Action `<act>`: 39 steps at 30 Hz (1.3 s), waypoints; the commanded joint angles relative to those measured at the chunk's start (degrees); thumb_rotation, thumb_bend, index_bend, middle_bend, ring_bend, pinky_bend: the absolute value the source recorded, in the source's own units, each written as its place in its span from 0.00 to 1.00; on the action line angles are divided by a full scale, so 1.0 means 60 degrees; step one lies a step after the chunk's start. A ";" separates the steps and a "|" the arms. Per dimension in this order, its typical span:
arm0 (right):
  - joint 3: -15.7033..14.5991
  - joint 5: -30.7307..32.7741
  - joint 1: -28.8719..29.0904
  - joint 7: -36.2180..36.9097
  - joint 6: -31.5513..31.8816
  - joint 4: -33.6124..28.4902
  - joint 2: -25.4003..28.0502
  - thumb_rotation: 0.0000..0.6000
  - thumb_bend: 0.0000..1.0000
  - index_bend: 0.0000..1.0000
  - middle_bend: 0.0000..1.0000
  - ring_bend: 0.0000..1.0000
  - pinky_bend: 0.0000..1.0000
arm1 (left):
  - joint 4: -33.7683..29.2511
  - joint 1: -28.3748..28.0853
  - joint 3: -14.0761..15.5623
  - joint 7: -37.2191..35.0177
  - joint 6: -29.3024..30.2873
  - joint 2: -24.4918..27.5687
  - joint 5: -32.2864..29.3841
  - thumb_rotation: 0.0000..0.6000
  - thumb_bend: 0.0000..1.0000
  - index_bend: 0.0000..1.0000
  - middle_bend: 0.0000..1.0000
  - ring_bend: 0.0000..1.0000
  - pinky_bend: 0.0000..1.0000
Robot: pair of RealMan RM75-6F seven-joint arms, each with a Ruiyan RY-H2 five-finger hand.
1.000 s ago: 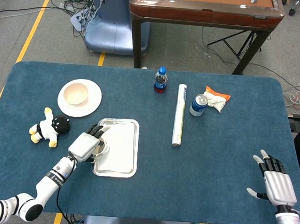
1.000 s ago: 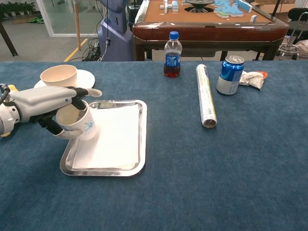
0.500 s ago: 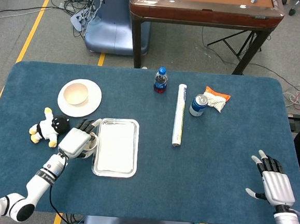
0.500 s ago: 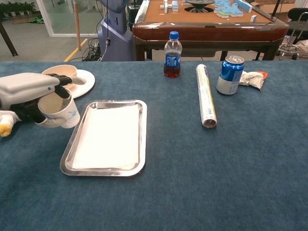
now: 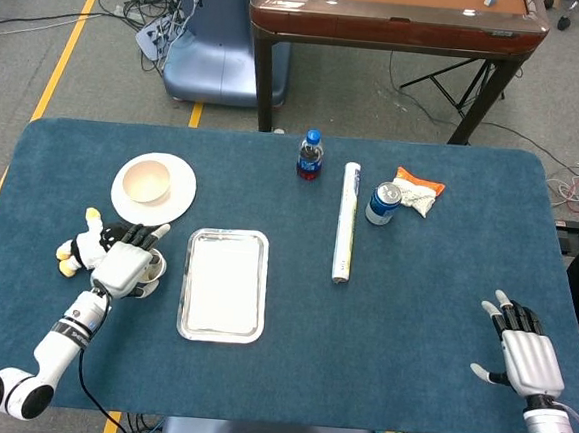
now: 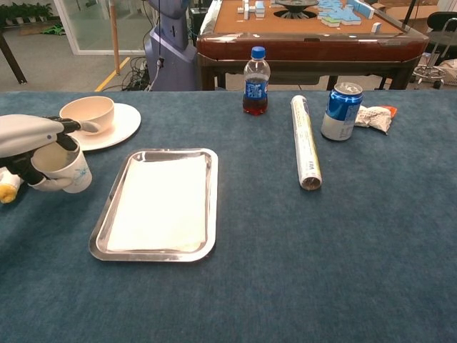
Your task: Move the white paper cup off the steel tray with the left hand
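Note:
My left hand (image 5: 122, 263) (image 6: 28, 136) grips the white paper cup (image 6: 64, 168) (image 5: 148, 271) from the side, left of the steel tray (image 6: 207, 214) (image 5: 186, 314). The cup is upright over the blue cloth, apart from the tray's left rim; whether it touches the cloth I cannot tell. The tray holds only a white sheet. My right hand (image 5: 524, 353) lies open near the table's front right corner, fingers spread, nothing in it; the chest view does not show it.
A plate with a beige bowl (image 5: 149, 180) (image 6: 88, 111) sits behind the cup. A plush toy (image 5: 81, 247) lies just left of my left hand. Further back stand a cola bottle (image 5: 310, 155), a foil roll (image 5: 345, 221), a blue can (image 5: 383, 203) and a snack bag (image 5: 417, 191).
My left hand has carried the cup leftward, from over the tray's left part to the cloth beside the tray. The right hand has barely moved.

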 commanded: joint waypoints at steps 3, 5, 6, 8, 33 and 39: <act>-0.0019 -0.0008 0.0016 0.0007 -0.0029 0.0024 -0.0002 1.00 0.20 0.00 0.00 0.00 0.00 | 0.0025 0.0027 0.0039 -0.0021 -0.0024 -0.0034 0.0031 1.00 0.32 0.60 0.04 0.00 0.00; -0.0030 -0.0030 0.0009 0.0022 -0.0011 0.0029 0.0003 1.00 0.20 0.00 0.00 0.00 0.00 | -0.0001 0.0023 0.0058 -0.0010 -0.0080 -0.0031 0.0021 1.00 0.32 0.57 0.04 0.00 0.00; -0.0035 -0.0040 0.0002 0.0030 0.0007 0.0027 0.0006 1.00 0.20 0.00 0.00 0.00 0.00 | -0.0023 0.0016 0.0066 -0.0010 -0.0118 -0.0025 0.0015 1.00 0.32 0.55 0.04 0.00 0.00; -0.0036 -0.0062 -0.0006 0.0039 0.0037 0.0020 0.0013 1.00 0.20 0.00 0.00 0.00 0.00 | -0.0069 0.0000 0.0077 -0.0029 -0.0176 -0.0012 0.0024 1.00 0.32 0.52 0.04 0.00 0.00; -0.0210 -0.0541 -0.0110 0.0008 0.0360 -0.0143 0.0079 1.00 0.20 0.00 0.00 0.00 0.00 | -0.2778 0.1205 0.0151 0.1465 0.1949 0.1744 -0.0428 1.00 0.32 0.24 0.00 0.00 0.00; -0.0307 -0.0844 -0.0190 0.0034 0.0543 -0.0213 0.0137 1.00 0.20 0.00 0.00 0.00 0.00 | -0.3461 0.2233 0.0427 0.0763 0.3461 0.2583 0.0409 1.00 0.32 0.24 0.00 0.00 0.00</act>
